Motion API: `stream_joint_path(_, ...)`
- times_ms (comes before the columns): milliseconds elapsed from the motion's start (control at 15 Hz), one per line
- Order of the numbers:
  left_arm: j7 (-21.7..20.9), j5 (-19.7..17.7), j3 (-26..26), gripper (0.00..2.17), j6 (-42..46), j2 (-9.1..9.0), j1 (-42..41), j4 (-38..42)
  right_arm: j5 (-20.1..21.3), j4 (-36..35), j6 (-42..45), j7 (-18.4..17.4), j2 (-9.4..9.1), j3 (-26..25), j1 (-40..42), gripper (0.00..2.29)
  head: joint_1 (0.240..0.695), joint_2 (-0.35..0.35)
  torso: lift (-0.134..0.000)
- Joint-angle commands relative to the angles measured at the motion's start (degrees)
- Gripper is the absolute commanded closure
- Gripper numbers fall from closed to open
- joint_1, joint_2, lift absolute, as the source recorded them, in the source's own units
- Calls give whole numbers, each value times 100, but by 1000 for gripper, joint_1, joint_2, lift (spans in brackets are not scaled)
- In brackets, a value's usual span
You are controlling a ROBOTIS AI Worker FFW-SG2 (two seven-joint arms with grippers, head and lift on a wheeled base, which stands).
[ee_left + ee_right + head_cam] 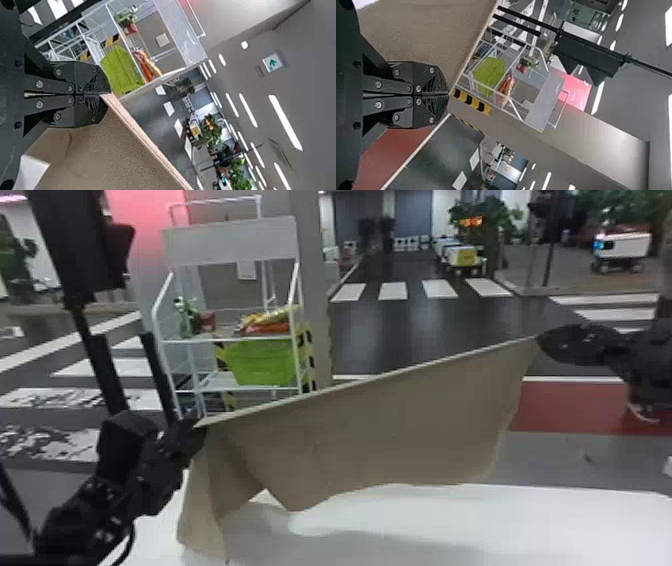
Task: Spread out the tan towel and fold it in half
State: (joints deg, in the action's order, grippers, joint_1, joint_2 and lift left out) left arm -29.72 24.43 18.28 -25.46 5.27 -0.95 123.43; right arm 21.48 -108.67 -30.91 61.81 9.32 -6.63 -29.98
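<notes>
I see the tan towel [380,430] hanging in the air over the white surface [550,522], held up between the two grippers like washing on a line. The left gripper [198,427] is above the surface's left part, the right gripper [542,340] higher up and over toward the surface's right side, so the towel's top edge slopes upward from one to the other.

At its end of that edge, the left gripper [104,94] has its fingers pressed together on a corner of the cloth. The right gripper [448,94] has its fingers closed flat against each other too, pinching the other corner.

Most of the cloth spreads out as one broad sheet, while by the left corner it bends into a deep crease and a loose flap droops low over the surface's left part. Whether that flap touches the surface, I can't tell.

Beyond the surface, off to the left, stands a white rack [231,338] with a green basket [260,362] on it, and orange and yellow packets [267,321] above the basket. A crosswalk [392,291] lies well beyond the surface, and a small white cart [622,245] sits far beyond its right side.
</notes>
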Motion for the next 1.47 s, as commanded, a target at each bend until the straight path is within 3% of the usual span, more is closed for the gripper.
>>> stream_joint_path(0, -298, -140, 141, 1366, 212, -53, -652, 471, -320, -568, 335, 120, 307, -260, 897, 1501, 380, 160, -134)
stream_joint_path(333, -1475, -131, 80, 1366, 898, -79, -1786, 893, -917, -1192, 1706, 947, 650, -1227, 2796, 1501, 518, 112, -134)
stream_joint_path(400, -1783, -52, 53, 1366, 1074, -79, -1944, 910, -979, -1271, 2005, 1175, 703, -1403, 3156, 1501, 584, 81, -134)
stream_joint_path(600, -2240, 238, -43, 1366, 1759, -79, -2401, 910, -1076, -1262, 2796, 1615, 905, -1754, 4026, 1501, 680, 36, -134)
stream_joint_path(1000, -2723, 1117, -650, 1359, 2392, -9, -2964, 840, -865, -612, 3622, 1651, 1221, -2229, 4342, 1504, 695, -93, -134)
stream_joint_path(1133, -2873, 1214, -703, 1352, 2427, 18, -3017, 787, -882, -480, 3710, 1651, 1327, -2528, 4316, 1504, 695, -145, -134)
stream_joint_path(1200, -2925, 1214, -711, 923, 2427, 18, -3043, 770, -891, -392, 3728, 1651, 1388, -2659, 4281, 1504, 695, -191, -134)
stream_joint_path(1267, -3084, 1275, -720, 313, 2410, 18, -3052, 770, -873, -348, 3745, 1651, 1441, -2765, 4290, 1504, 695, -214, -134)
stream_joint_path(1333, -3092, 1310, -720, -1, 2427, 26, -3043, 735, -865, -330, 3763, 1651, 1459, -2835, 4325, 1504, 695, -235, -134)
stream_joint_path(1400, -3075, 1319, -711, -1, 2427, 79, -3008, 656, -838, -330, 3868, 1651, 1459, -2879, 4378, 1504, 695, -251, -134)
